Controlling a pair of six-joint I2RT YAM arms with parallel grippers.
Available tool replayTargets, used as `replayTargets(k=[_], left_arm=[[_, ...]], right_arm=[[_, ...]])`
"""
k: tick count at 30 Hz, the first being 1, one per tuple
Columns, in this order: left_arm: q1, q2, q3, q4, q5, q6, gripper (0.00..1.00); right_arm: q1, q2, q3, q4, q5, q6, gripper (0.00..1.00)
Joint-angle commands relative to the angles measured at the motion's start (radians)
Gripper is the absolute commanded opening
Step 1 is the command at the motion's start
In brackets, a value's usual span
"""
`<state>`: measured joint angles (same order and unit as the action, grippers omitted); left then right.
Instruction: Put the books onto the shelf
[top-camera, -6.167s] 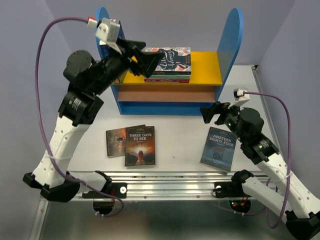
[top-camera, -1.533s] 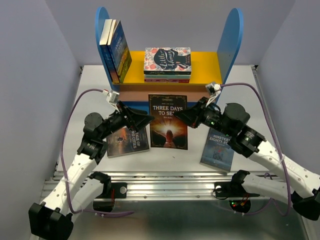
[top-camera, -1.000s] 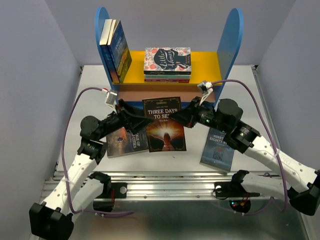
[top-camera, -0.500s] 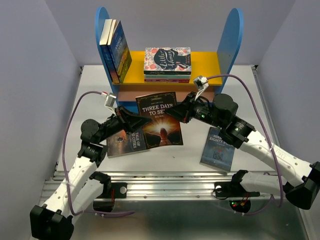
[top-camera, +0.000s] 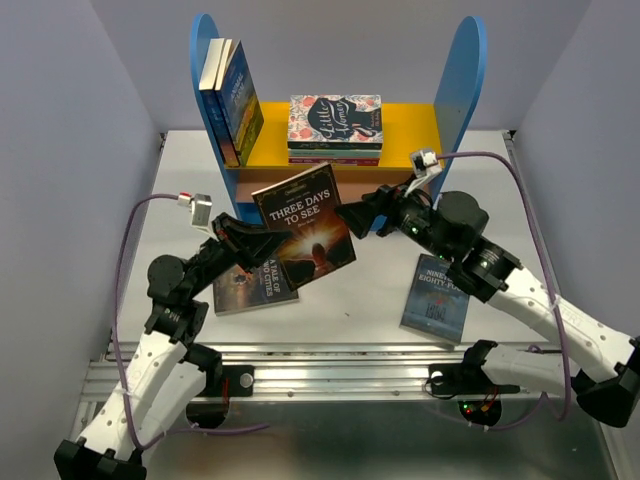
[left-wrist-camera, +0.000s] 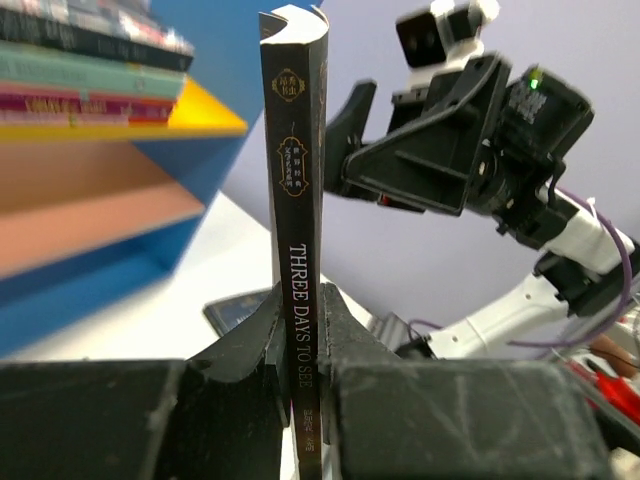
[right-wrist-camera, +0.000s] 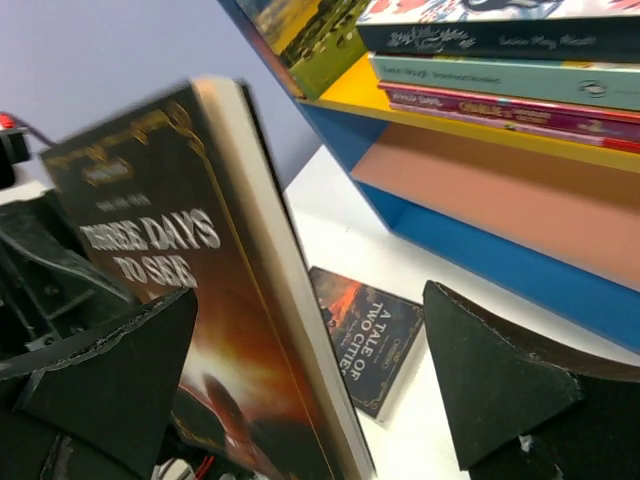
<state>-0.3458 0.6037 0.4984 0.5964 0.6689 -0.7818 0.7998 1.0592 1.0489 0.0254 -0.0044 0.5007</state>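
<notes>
- At centre frame in the top view, pinching Three Days to See (top-camera: 305, 238) at its spine edge in the left gripper (top-camera: 262, 245), tilted, just below the shelf (top-camera: 462, 80);
- hanging wide apart at the book's upper right with the right gripper (top-camera: 352, 218), gripping nothing;
- judging it light, thin, glossy, likely pivoting in a corner pinch; holding deeper along the spine seeming safer.

In the top view, the left gripper (top-camera: 268, 245) and the raised book (top-camera: 305, 225) cover the upper right part of the brown book (top-camera: 238, 288), and the right arm (top-camera: 480, 265) hides the upper right corner of the blue book (top-camera: 437, 300). In the right wrist view, the raised book is blurred and its lower end is cut off by the frame edge.
</notes>
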Motion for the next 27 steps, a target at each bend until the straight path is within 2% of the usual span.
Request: replayTargets(k=[1,4,8,14,17,22,27], left_arm=[[-0.001,-0.084,0.127,0.050,-0.107,0.088,0.00],[-0.002,-0.078,0.164,0.033,-0.176,0.133,0.00],[-0.001,0.002,0.301,0.028,-0.271,0.205,0.00],[-0.001,0.143,0.558,0.023,-0.305,0.361,0.00],[-0.002,0.279,0.684,-0.021,-0.331,0.442,0.00],[-0.002,0.425,0.830,-0.076,-0.497,0.588,0.00],[-0.007,0.528,0.916,-0.087,-0.526,0.677,0.00]], right_arm=[[-0.002,-0.105,-0.035,-0.002,0.191,-0.043,1.00],[-0.002,-0.159,-0.056,-0.057,0.270,-0.080,1.00],[-0.002,-0.186,-0.084,-0.136,0.378,-0.105,1.00],[-0.002,-0.203,-0.081,-0.191,0.391,-0.122,1.00],[-0.002,-0.215,-0.078,-0.191,0.408,-0.129,1.00],[-0.002,-0.226,-0.087,-0.193,0.394,-0.129,1.00],[-0.002,-0.219,-0.087,-0.193,0.397,-0.139,1.00]])
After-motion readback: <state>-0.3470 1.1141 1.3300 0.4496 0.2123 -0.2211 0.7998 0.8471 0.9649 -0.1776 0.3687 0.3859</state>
